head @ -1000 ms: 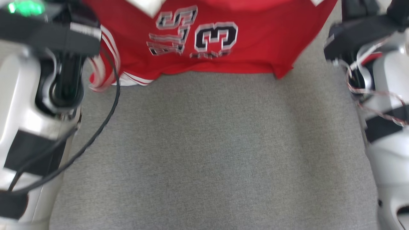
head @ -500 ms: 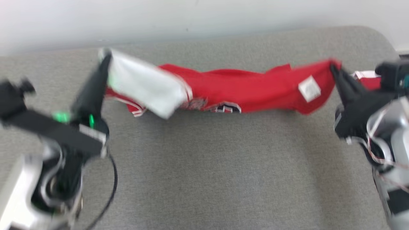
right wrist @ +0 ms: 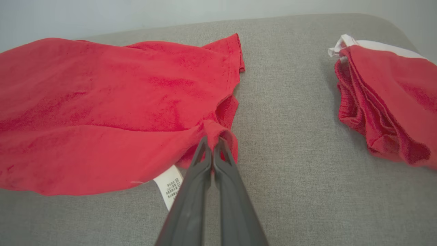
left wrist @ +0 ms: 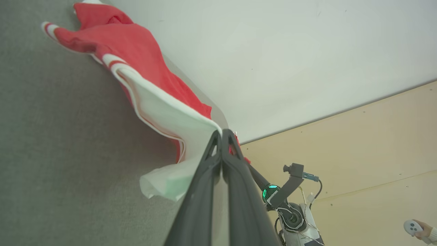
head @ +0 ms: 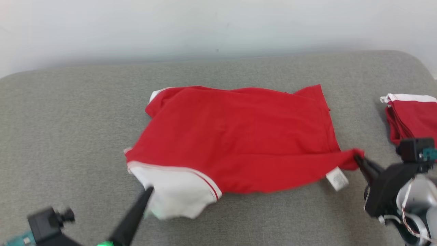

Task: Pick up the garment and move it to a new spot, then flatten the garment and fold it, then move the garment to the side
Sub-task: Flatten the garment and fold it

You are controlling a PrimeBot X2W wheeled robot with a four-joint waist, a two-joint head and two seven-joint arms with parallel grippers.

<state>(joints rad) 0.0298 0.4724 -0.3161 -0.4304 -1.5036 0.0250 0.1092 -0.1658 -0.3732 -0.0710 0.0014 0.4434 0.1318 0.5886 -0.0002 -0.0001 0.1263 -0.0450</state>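
red garment (head: 239,136) is clamped in both jaws at its near corners; pull evenly so you lay it flat.

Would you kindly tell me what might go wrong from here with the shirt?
1. The left claw pinches only the white sleeve at its edge, which may slip free under tension.
2. The right claw grips a bunched corner of the shirt, so it may not lie flat.
3. The other red garment lies near the right claw and might get dragged.

Grey fabric surface (head: 68,119) against a pale wall (head: 218,24), soft even light
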